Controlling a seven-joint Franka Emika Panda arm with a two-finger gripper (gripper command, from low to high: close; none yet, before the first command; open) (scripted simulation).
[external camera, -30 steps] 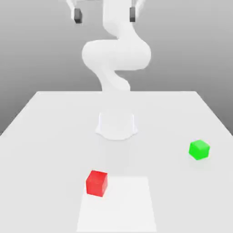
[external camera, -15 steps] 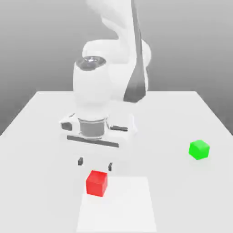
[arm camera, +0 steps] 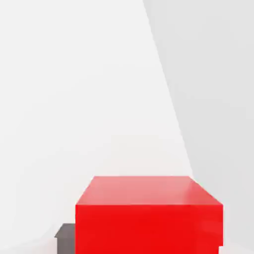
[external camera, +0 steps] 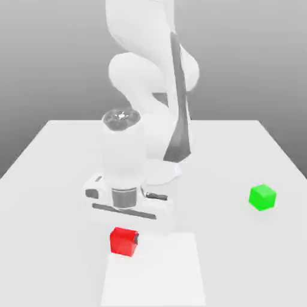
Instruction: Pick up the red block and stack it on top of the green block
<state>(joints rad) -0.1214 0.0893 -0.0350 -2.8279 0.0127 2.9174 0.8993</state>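
Observation:
The red block [external camera: 123, 242] sits on the white table [external camera: 54, 180] near the front, toward the exterior view's left. My gripper [external camera: 124, 239] has come straight down over it and is shut on the red block, with one dark finger [external camera: 137, 240] showing at its side. In the hand view the red block [arm camera: 149, 213] looms very close, with a dark fingertip [arm camera: 64, 239] beside it. The green block [external camera: 262, 197] rests alone on the table at the exterior view's right, well apart from the gripper.
The arm's white links and base [external camera: 157, 171] rise behind the hand at the table's middle. A lighter square patch [external camera: 156, 276] marks the table surface in front, just beside the red block.
The arm swung down from high above until the hand reached the red block. The fingers, wide apart before, have closed on the block. The green block has not moved.

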